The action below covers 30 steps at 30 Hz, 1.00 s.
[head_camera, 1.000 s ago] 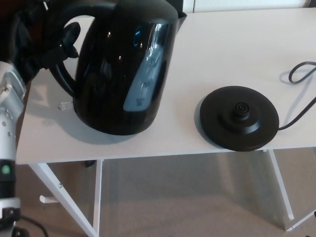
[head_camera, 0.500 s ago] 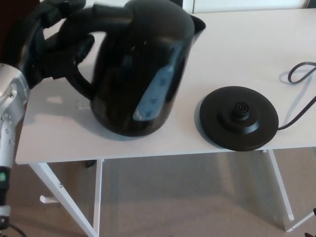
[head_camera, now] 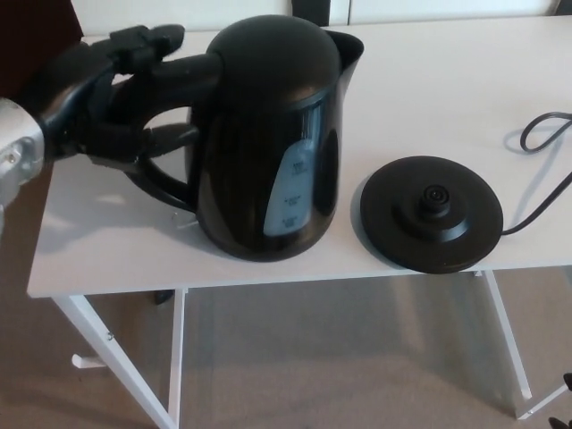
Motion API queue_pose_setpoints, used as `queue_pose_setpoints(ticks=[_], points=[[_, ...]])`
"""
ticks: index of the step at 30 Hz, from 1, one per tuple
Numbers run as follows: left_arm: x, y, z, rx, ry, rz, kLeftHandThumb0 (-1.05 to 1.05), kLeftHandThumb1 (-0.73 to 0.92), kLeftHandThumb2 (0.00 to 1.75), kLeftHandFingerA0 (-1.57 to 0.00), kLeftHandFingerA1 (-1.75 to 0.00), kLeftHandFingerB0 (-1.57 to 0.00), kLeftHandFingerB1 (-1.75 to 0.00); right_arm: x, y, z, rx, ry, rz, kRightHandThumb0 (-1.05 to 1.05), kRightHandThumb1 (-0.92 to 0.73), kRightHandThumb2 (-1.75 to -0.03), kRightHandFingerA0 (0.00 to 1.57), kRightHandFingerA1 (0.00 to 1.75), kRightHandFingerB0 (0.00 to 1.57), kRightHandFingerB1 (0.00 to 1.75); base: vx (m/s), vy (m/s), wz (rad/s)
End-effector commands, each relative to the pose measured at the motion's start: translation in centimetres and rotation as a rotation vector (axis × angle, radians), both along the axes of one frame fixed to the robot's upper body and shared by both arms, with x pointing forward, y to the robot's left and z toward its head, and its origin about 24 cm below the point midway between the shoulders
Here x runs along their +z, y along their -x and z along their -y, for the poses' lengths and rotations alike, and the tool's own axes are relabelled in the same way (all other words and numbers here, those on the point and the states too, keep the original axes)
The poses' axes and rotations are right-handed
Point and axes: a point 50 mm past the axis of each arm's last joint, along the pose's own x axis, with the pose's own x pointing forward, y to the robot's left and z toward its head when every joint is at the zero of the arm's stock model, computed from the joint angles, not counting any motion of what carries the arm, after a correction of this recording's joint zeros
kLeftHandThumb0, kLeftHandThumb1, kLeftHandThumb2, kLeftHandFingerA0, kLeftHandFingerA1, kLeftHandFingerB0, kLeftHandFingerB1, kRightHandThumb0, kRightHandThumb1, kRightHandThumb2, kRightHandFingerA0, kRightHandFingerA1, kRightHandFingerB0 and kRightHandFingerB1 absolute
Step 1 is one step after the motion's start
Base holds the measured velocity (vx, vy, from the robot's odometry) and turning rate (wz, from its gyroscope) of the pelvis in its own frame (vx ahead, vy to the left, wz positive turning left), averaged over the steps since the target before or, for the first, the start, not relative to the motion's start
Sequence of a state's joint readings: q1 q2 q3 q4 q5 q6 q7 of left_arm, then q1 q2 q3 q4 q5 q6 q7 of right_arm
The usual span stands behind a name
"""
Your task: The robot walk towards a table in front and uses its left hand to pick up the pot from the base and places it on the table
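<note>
**Pot off the base, on the table, left hand on the handle**

My left hand (head_camera: 105, 103) was closed round the handle (head_camera: 165, 76) of the glossy black plastic pot (head_camera: 268, 134), a kettle-type w/ a domed lid. The thumb lay along the top of the handle and the fingers (head_camera: 156, 138) went through the loop. My silver forearm (head_camera: 13, 152) came in at the left edge of the pic.

The pot stood upright on the white rectangular table (head_camera: 447, 80), left of centre and close to the front edge, w/ a shadow under it. Couldn't tell if its full weight was on the tabletop. Its bluish water-level window (head_camera: 293, 192) faced me, and the spout (head_camera: 350, 45) pointed to the far right.

The round black plastic base (head_camera: 432, 213) lay flat just beside the pot on its right. They were near each other but apart, w/ a strip of bare table btwn them. Nothing sat on the base, so its centre stud (head_camera: 436, 197) was exposed. Its front rim was right at the table's edge. A thin black cord (head_camera: 541, 130) left the base's right side, ran out of the pic and showed again as a loop on the tabletop.

Below were the table's white metal legs (head_camera: 116, 357) and a beige floor (head_camera: 340, 357).

My right hand was out of the pic but for its fingertips at the lower right edge.
</note>
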State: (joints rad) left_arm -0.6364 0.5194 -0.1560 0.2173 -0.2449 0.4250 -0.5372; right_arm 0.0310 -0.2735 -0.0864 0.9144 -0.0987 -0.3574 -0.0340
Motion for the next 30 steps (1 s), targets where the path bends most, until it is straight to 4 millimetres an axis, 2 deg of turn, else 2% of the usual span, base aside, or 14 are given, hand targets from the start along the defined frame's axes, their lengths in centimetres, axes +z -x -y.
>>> queue_pose_setpoints(ticks=[1,2,3,7,8,15,16,17,18,20,22,23,27,30], points=[[0.0,0.6,-1.4,-0.133,-0.166,-0.174,-0.66,0.38,0.68,0.0,0.0,0.0,0.0,0.4,-0.2,0.7,-0.016,0.037,-0.003,-0.52,-0.48,-0.78,0.5,0.51,0.38,0.48,0.0,0.0,0.0],[0.1,0.7,-1.5,-0.132,-0.169,-0.183,-0.66,0.38,0.68,0.0,0.0,0.0,0.0,0.4,-0.2,0.7,-0.018,0.039,-0.003,-0.52,-0.48,-0.78,0.5,0.51,0.38,0.48,0.0,0.0,0.0],[0.2,0.8,-1.9,-0.125,-0.19,-0.186,-0.71,0.38,0.7,0.0,0.0,0.0,0.0,0.4,-0.2,0.8,-0.017,0.041,-0.005,-0.45,-0.57,-0.57,0.58,0.4,0.45,0.38,0.0,0.0,0.0],[0.3,0.9,-2.4,-0.12,-0.176,-0.204,-0.7,0.38,0.69,0.0,0.0,0.0,0.0,0.4,-0.1,0.8,-0.01,0.043,-0.005,-0.46,-0.56,-0.57,0.58,0.4,0.44,0.38,0.0,0.0,0.0],[0.5,1.0,-2.6,-0.122,-0.182,-0.202,-0.75,0.39,0.71,0.0,0.0,0.0,0.0,0.4,-0.1,0.8,-0.014,0.041,-0.007,-0.52,-0.45,-0.76,0.53,0.52,0.4,0.49,0.0,0.0,0.0],[2.3,1.8,-4.2,-0.134,-0.145,-0.154,-0.78,0.39,0.73,0.0,0.0,0.0,0.0,0.3,0.1,0.8,-0.015,0.035,-0.019,-0.51,-0.45,-0.75,0.5,0.5,0.38,0.47,0.0,0.0,0.0],[2.6,1.9,-4.5,-0.127,-0.099,-0.156,-0.76,0.47,0.55,0.0,0.0,0.0,0.0,0.3,0.1,0.8,-0.012,0.041,-0.018,-0.52,-0.45,-0.76,0.52,0.52,0.4,0.48,0.0,0.0,0.0],[2.9,2.1,-4.9,-0.121,-0.041,-0.157,-0.76,0.47,0.55,0.0,0.0,0.0,0.0,0.3,0.1,0.8,-0.009,0.047,-0.018,-0.52,-0.45,-0.76,0.52,0.52,0.4,0.48,0.0,0.0,0.0],[3.3,2.3,-5.3,-0.117,-0.021,-0.139,-0.78,0.38,0.73,0.0,0.0,0.0,0.0,0.3,0.1,0.8,-0.007,0.046,-0.017,-0.53,-0.44,-0.76,0.52,0.52,0.4,0.49,0.0,0.0,0.0],[3.8,2.5,-5.7,-0.113,-0.009,-0.113,-0.78,0.38,0.73,0.0,0.0,0.0,0.0,0.3,0.2,0.8,-0.006,0.041,-0.015,-0.53,-0.44,-0.76,0.52,0.52,0.4,0.49,0.0,0.0,0.0],[4.5,2.8,-6.7,-0.087,-0.02,-0.039,-0.83,0.44,0.81,0.0,0.0,0.0,0.0,0.3,0.2,0.8,-0.019,0.027,-0.016,-0.53,-0.44,-0.76,0.52,0.52,0.39,0.49,0.0,0.0,0.0],[5.1,3.1,-7.7,-0.047,-0.019,-0.001,-0.91,0.52,0.58,0.0,0.0,0.0,0.0,0.3,0.2,0.8,-0.016,0.033,-0.019,-0.54,-0.45,-0.77,0.52,0.52,0.39,0.49,0.0,0.0,0.0],[5.9,4.0,-10.5,0.045,0.053,0.032,-0.92,0.47,0.56,0.0,0.0,0.0,0.0,0.2,0.3,0.5,-0.007,0.036,-0.025,-0.54,-0.45,-0.77,0.52,0.52,0.39,0.49,0.0,0.0,0.0],[5.2,6.0,-13.8,0.128,0.068,0.05,-0.99,0.44,0.66,0.0,0.0,0.0,0.0,0.0,0.8,0.7,-0.01,0.038,-0.038,-0.53,-0.44,-0.76,0.53,0.52,0.4,0.49,0.0,0.0,0.0]])
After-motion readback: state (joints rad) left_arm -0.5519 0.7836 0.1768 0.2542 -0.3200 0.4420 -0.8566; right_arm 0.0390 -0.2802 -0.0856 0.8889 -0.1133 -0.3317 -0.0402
